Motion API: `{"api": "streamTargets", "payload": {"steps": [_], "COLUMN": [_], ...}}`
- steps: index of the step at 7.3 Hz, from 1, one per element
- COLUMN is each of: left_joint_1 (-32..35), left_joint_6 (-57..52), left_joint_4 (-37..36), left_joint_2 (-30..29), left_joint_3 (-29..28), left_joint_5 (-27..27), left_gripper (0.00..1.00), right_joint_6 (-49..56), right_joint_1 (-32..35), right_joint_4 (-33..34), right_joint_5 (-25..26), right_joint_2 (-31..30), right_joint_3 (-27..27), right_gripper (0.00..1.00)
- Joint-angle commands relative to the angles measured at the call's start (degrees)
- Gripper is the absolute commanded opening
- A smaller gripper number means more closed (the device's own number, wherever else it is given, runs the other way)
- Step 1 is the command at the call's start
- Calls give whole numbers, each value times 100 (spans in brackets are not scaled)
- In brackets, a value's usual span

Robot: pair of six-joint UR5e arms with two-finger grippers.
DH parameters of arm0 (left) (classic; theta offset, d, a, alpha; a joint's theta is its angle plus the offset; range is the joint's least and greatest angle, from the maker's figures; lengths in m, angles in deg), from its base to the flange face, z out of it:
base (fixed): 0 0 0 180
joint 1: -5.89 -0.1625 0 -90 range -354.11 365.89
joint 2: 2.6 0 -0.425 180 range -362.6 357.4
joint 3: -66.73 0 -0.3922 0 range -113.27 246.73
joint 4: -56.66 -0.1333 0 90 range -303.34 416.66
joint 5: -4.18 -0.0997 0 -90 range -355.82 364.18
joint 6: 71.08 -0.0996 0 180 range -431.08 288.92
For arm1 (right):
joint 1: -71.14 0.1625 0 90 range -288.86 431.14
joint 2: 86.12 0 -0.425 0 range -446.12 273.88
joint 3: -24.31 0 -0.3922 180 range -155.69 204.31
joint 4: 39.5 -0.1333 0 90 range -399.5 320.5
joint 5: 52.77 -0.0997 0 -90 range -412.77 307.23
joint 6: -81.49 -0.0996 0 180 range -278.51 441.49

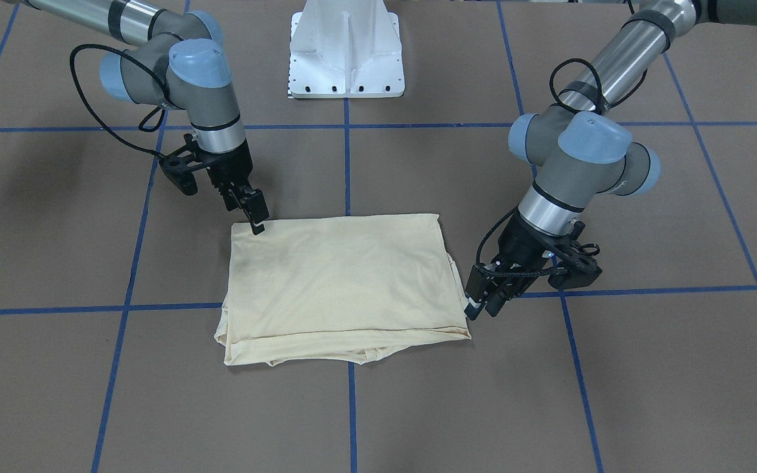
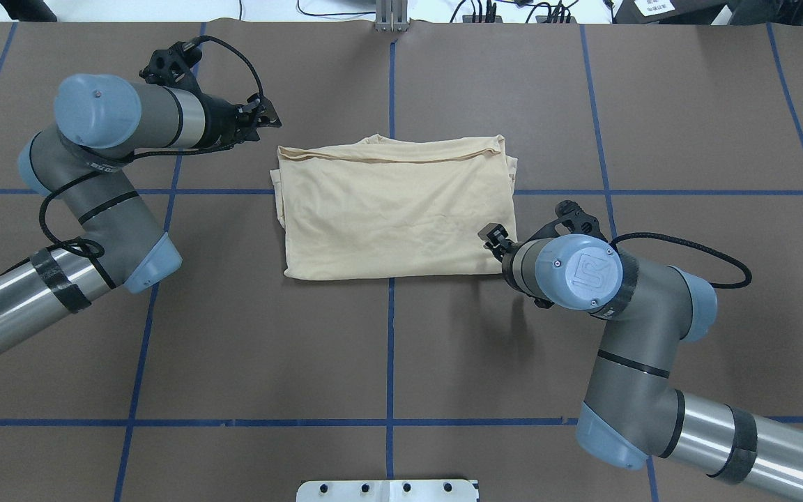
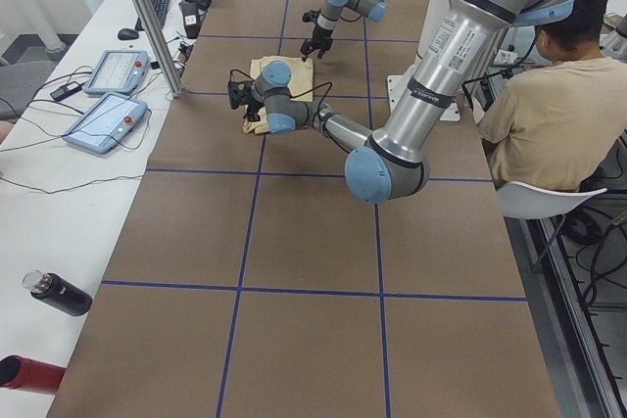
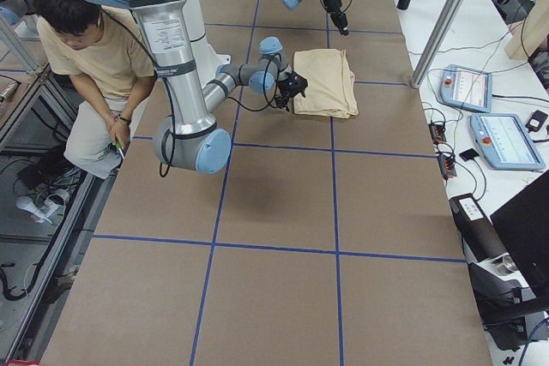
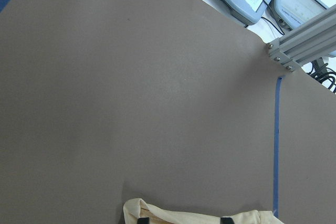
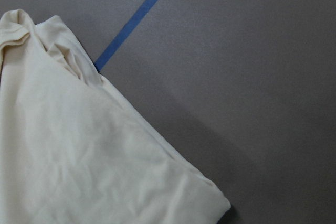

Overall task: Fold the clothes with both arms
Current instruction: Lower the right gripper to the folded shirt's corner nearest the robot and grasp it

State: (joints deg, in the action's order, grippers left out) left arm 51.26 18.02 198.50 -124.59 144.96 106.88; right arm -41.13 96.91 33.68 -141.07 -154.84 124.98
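T-shirt [image 1: 345,276] folded flat; left gripper [image 1: 477,307] spread at one corner, right gripper [image 1: 257,222] at the opposite corner, wide open.

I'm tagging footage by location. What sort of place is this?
Most likely a robotics lab or test cell, not a home: a brown table marked with a blue tape grid, teach pendants on a side bench, and a person seated beside the pedestal.

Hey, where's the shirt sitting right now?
In the overhead view the folded shirt lies mid-table on the centre blue line, left hand by its far-left corner, right hand by its near-right corner.
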Motion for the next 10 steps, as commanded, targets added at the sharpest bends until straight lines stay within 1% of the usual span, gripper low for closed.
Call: {"api": "streamTargets", "payload": {"steps": [1, 2, 3, 4, 5, 6, 7, 8, 10], "left_joint_1": [-1, -1, -1, -1, -1, -10, -10, -18, -27], "left_joint_6": [2, -7, -15, -15, -24, -33, -33, -42, -42], "left_joint_4": [-8, -8, -8, 1, -8, 1, 1, 1, -8], "left_joint_2": [69, 105, 140, 149, 175, 228, 237, 237, 237], "left_joint_3": [104, 122, 122, 122, 114, 122, 114, 96, 87], "left_joint_5": [-13, -13, -13, -13, -22, -22, -22, -30, -31], "left_gripper": [54, 54, 54, 54, 54, 54, 54, 54, 54], "right_joint_6": [-51, -51, -60, -60, -60, -104, -104, -104, -95], "right_joint_1": [-10, -1, 25, 16, 16, 25, 60, 60, 78], "right_joint_4": [3, 3, 12, 12, 21, 30, 38, 39, 47], "right_joint_5": [24, 24, 32, 32, 32, 32, 32, 24, 6], "right_joint_2": [34, 34, 60, 61, 61, 61, 69, 61, 43], "right_joint_3": [-153, -154, -154, -163, -154, -154, -145, -128, -40], "right_gripper": [96, 94, 89, 77, 67, 38, 4, 0, 0]}}
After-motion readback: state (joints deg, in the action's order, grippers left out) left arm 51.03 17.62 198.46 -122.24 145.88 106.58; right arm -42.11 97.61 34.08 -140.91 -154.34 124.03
